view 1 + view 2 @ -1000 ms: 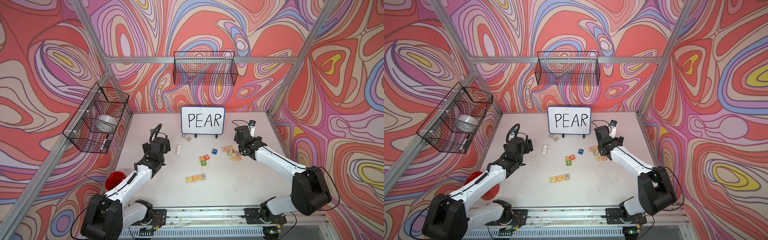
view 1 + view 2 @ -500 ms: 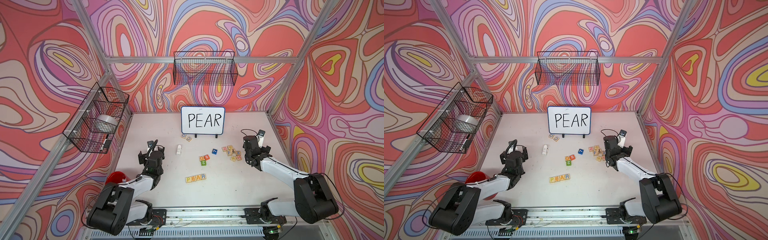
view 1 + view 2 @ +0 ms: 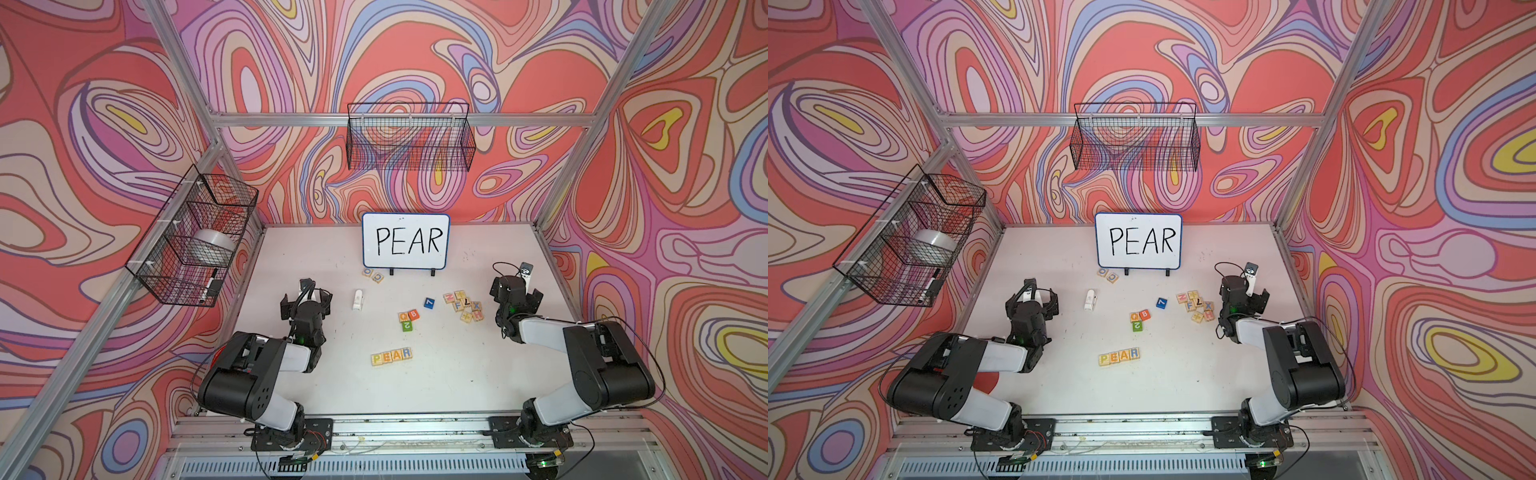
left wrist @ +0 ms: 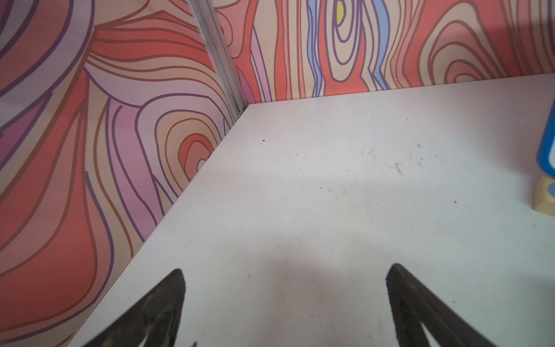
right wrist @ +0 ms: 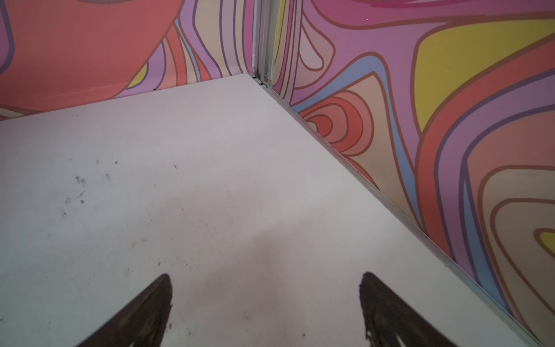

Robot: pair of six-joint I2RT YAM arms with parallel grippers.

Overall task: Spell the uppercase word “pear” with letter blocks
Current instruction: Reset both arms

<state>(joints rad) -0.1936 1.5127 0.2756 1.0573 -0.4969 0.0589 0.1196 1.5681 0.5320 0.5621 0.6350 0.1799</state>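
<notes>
Your left claw (image 3: pixel 306 296) and right claw (image 3: pixel 516 286): arms folded back, jaws wide, empty. Letter blocks (image 3: pixel 391 356): near-centre desk (image 3: pixel 457 374), touching, reading PEAR. Left wire basket (image 3: pixel 195 237): white bowl (image 3: pixel 212 246), marker (image 3: pixel 209 286).

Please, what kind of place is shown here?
Probably a robot test cell, not a home: an aluminium frame with swirl-patterned walls encloses a white table, and two arms are bolted to a rail at its front.

Letter blocks (image 3: pixel 391 356) in row: PEAR
</notes>
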